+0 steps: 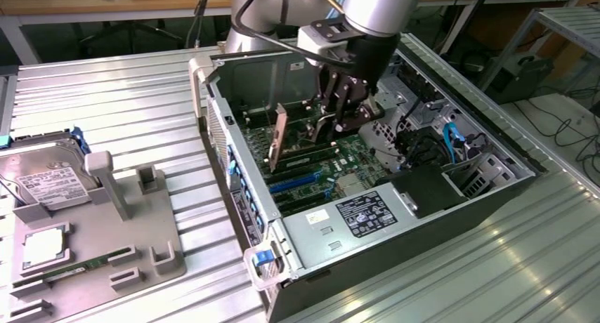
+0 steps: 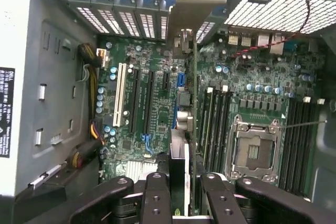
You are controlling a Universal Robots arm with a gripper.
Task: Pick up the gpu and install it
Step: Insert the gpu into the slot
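Black two-finger gripper (image 1: pixel 339 111) clamped on thin green gpu card (image 1: pixel 302 137), held edge-down inside open black computer case (image 1: pixel 468 203), just above green motherboard (image 2: pixel 247 93), narrow clearance between black expansion slots (image 2: pixel 142 103) and memory slots (image 2: pixel 215 124), grey hard drive (image 1: pixel 42 182) well apart.

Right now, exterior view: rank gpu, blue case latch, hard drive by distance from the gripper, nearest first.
1. gpu: held upright in the gripper, inside the open case.
2. blue case latch: at the case's near corner.
3. hard drive: on the grey fixture, far on the exterior view's left.
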